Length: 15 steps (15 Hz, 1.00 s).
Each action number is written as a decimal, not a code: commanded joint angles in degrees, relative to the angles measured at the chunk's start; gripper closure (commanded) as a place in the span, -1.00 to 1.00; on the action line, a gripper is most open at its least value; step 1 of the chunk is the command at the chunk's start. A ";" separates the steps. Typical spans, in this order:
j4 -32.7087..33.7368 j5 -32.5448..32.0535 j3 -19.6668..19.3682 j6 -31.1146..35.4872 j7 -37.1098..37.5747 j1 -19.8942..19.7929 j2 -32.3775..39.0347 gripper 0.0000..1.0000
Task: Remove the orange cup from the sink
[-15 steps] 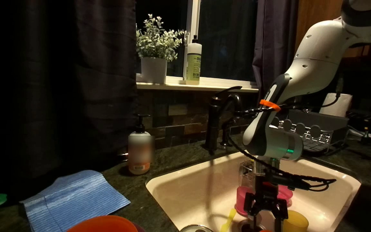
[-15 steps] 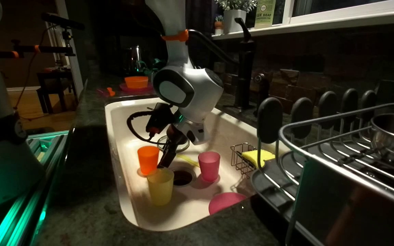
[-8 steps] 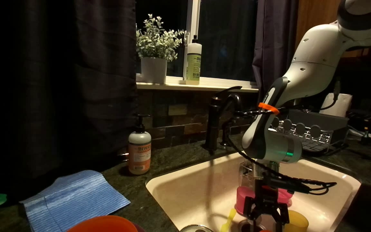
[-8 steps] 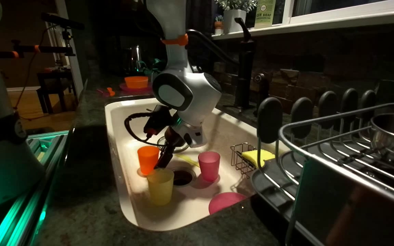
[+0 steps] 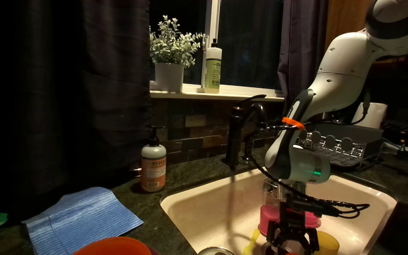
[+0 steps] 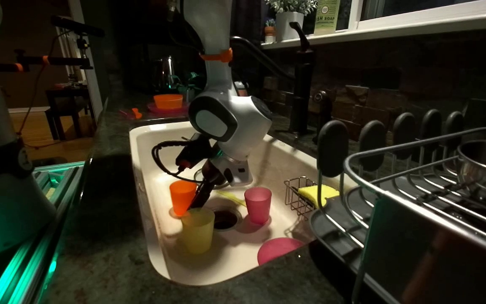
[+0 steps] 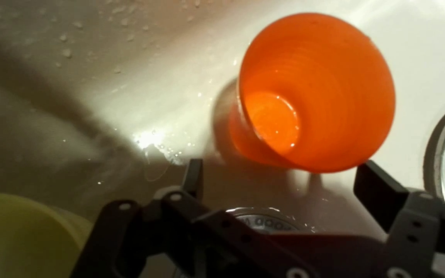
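Note:
The orange cup (image 6: 182,196) stands upright and looks empty, on the floor of the cream sink (image 6: 160,268). Looking down in the wrist view, I see into the orange cup (image 7: 323,96), just beyond my fingertips. Only a sliver of it shows at the bottom edge in an exterior view. My gripper (image 7: 284,181) is open, with nothing between its fingers. Its right-hand fingertip (image 7: 379,189) appears close to the cup's rim; whether they touch I cannot tell. In an exterior view the gripper (image 6: 196,202) reaches down beside the cup, its tips partly behind the yellow cup.
A yellow cup (image 6: 198,232) stands close to the gripper. The drain (image 6: 226,218), a pink cup (image 6: 258,205), a pink dish (image 6: 277,250) and a wire caddy with a sponge (image 6: 319,194) are also in the sink. The faucet (image 6: 302,88) rises behind; a dish rack (image 6: 378,185) stands alongside.
The arm has sunk a little, and the gripper has moved down and slightly closer to the orange cup. Its jaws have stayed open, and the cups have not moved.

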 commanded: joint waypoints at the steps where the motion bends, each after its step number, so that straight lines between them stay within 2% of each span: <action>1: 1.35 -0.72 0.02 -0.59 2.70 1.21 1.98 -1.00; 15: 4.19 -0.92 0.35 -5.26 3.63 1.46 4.44 -1.00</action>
